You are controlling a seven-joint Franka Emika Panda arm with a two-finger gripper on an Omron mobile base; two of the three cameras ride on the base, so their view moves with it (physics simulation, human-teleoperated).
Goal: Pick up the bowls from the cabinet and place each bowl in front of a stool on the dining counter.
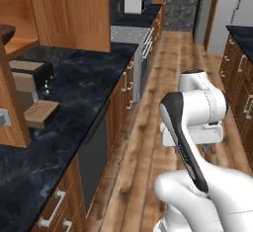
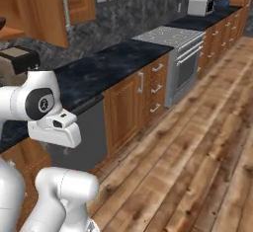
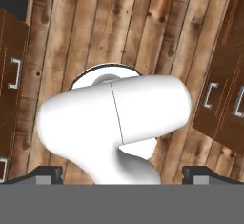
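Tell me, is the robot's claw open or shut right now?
Open. In the hand view the gripper has its two dark fingertips far apart, nothing between them but the robot's own white arm and wooden floor below.

A black marble desk point(image 1: 89, 85) veined in pale grey runs along the wall on reddish-brown drawer units. On it near the left stands a dark appliance point(image 1: 30, 80) with wooden parts, its wooden block point(image 1: 42, 112) jutting out in front at the base. Farther along, a grey stove point(image 2: 170, 36) sits flush between stretches of the desk, and a white toaster point(image 2: 201, 5) stands on the far end. Wooden plank floor point(image 2: 197, 142) stretches alongside.
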